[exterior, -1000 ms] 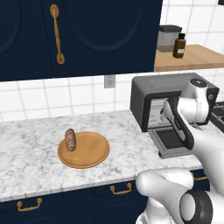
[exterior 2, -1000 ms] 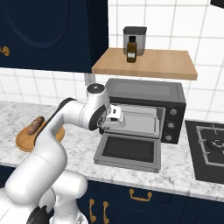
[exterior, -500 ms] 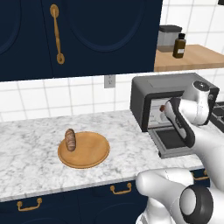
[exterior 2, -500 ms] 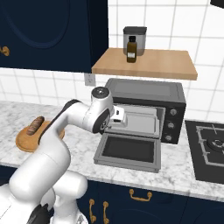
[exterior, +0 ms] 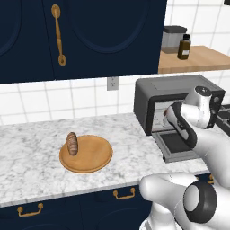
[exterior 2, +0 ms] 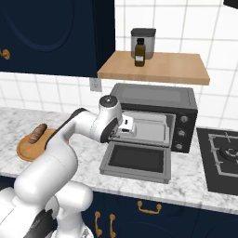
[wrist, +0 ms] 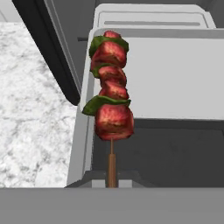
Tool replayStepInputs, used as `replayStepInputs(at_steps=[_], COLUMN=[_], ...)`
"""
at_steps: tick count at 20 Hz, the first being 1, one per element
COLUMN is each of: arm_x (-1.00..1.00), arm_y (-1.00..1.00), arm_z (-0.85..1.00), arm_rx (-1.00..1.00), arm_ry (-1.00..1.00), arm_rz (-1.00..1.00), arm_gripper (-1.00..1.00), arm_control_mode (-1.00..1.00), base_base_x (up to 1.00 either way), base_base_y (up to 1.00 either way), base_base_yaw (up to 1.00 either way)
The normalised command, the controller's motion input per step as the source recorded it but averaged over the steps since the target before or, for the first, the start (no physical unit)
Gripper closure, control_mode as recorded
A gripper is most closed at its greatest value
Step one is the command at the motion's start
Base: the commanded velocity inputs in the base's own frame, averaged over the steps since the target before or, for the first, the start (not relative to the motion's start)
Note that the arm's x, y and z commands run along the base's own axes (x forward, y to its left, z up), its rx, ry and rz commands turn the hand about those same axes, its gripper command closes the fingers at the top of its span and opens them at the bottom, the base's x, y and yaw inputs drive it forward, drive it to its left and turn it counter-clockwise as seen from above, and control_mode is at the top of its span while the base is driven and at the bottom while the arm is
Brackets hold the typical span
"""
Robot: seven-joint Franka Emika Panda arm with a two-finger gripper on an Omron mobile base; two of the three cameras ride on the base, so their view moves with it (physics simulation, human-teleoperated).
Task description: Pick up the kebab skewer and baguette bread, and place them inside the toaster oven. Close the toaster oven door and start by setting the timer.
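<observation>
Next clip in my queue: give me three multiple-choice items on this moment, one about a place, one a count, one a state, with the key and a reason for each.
1. Where does the baguette bread lie?
A. on the round wooden plate
B. inside the toaster oven
C. on the wall shelf

2. How many containers stand on the shelf?
A. none
B. two
C. four

3. What state is the toaster oven door in?
A. shut
B. dropped open
C. taken off

Key:
1 A, the loaf rests at the plate's left edge.
2 B, a grey canister and a brown bottle.
3 B, it lies flat before the cavity while the gripper holds the kebab skewer over it.
</observation>
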Motion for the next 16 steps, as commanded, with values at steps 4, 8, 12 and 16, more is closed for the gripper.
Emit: replayStepInputs(at_steps=[4,8,12,16], arm_x=[0.00,0.02,0.07,0.15], arm_y=[-0.04,0.00,0.00,0.00], arm_z=[-0.01,0.00,0.00,0.00], arm_rx=[0.00,0.01,0.00,0.00], arm_ry=[0.00,0.00,-0.02,-0.02], arm_rz=[0.00,0.00,0.00,0.00], arm_gripper=[1.00,1.00,1.00,1.00], arm_control_mode=[-1.00,-1.00,-1.00,-1.00], base_base_x=[0.00,0.00,0.00,0.00], base_base_y=[0.00,0.00,0.00,0.00], base_base_yaw=[0.00,0.00,0.00,0.00])
